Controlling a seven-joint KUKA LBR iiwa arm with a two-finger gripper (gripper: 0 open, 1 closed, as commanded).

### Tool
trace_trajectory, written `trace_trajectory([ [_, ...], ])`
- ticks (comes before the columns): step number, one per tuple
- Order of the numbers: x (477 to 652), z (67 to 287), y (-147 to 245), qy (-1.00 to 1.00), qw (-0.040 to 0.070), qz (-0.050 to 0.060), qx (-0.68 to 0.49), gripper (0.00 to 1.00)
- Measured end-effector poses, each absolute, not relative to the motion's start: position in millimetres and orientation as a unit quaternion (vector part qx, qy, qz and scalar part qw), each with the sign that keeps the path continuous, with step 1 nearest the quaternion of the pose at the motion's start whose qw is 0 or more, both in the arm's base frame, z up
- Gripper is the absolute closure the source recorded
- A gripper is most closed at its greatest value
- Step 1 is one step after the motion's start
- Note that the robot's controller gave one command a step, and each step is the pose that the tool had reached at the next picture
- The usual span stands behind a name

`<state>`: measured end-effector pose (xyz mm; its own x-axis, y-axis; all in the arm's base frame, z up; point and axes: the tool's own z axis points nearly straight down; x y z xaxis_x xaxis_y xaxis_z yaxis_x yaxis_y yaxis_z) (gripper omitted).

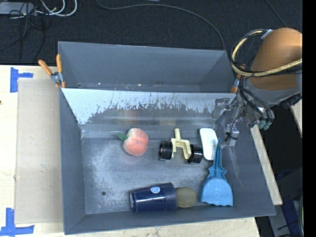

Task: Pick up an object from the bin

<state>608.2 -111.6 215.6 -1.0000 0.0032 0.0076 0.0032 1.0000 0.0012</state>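
My gripper (231,131) hangs at the bin's right side, just above the floor by the right wall. Directly to its left lies a white oblong piece (208,142). The handle of a blue scoop-shaped brush (217,184) points up towards the gripper, and its broad head rests near the front right corner. A black dumbbell-like thing with a cream clip across it (180,150) lies left of the white piece. I see nothing held in the gripper.
A peach (135,141) sits left of centre. A dark blue cylinder (152,197) lies along the front wall with a brownish-green lump (186,197) at its right end. The arm's orange dome and cables stand over the right rim.
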Motion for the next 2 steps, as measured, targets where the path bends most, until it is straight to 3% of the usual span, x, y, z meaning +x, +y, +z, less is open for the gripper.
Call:
trace_trajectory([
  [1,609.3,220.8,-110.9,-1.000,0.000,0.000,0.000,0.00],
  [2,616.4,128.6,-82.7,-0.999,0.001,-0.001,-0.035,0.00],
])
